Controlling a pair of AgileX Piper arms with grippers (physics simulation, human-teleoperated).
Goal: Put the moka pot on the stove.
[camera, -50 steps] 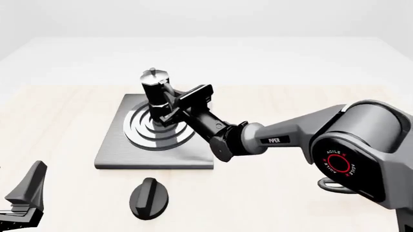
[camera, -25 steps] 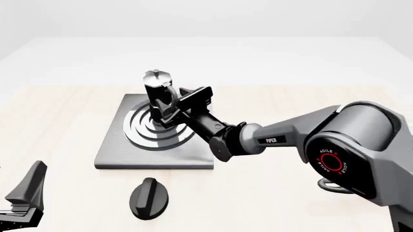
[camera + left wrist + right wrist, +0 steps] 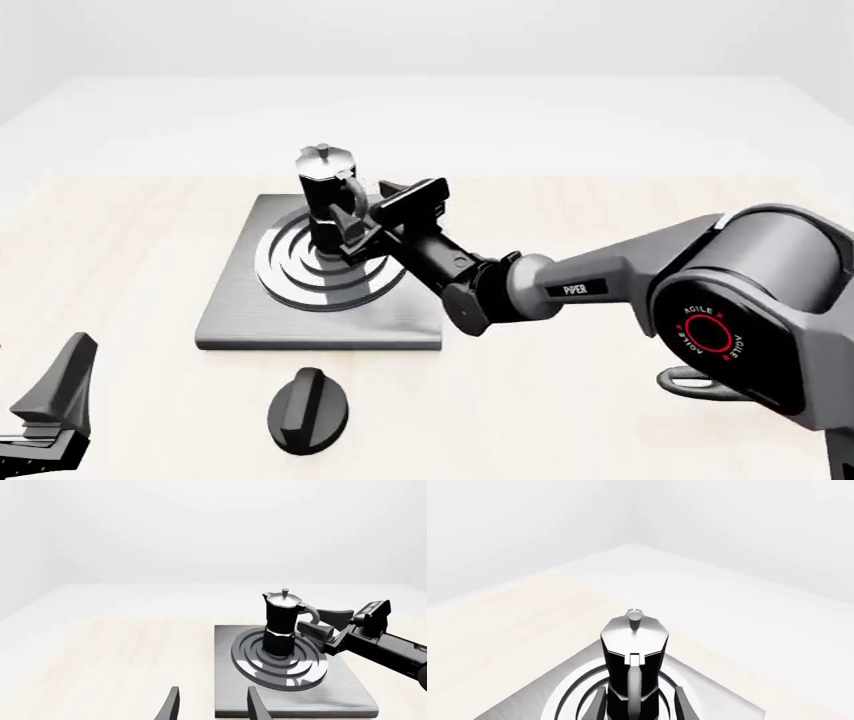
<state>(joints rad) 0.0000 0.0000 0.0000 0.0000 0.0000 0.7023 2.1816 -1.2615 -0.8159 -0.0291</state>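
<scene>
The right claw (image 3: 350,222) reaches in from the stove's right edge, its two fingers spread to either side of the moka pot's (image 3: 324,194) handle and lower body. In the left wrist view the right claw (image 3: 319,628) shows one finger level with the handle and another lower, near the pot's waist, with a gap between them; in the right wrist view the fingers (image 3: 599,705) flank the moka pot (image 3: 633,667) on both sides with a sliver of space showing, so the claw stands open around the pot rather than clamped on it. Whether a fingertip brushes the handle cannot be told.

The moka pot stands upright on the stove (image 3: 244,316), on the shiny concentric rings (image 3: 288,282) in the plate's middle, a little toward the rear part of the rings in the front view. Its silver lid and knob are on top, and its handle faces the right claw. From the left wrist view the moka pot (image 3: 281,622) sits on the rings of the stove (image 3: 347,695) likewise, base flat.

The stove lies flat on the pale wooden table (image 3: 120,250). Just in front of the stove's near edge, apart from it, a black oval knob (image 3: 308,411) rests on the table.

The left claw (image 3: 51,415) sits well to the left of and nearer than the stove, holding nothing; its fingers (image 3: 172,707) stand parted in its own wrist view, pointing toward the stove's near edge.
</scene>
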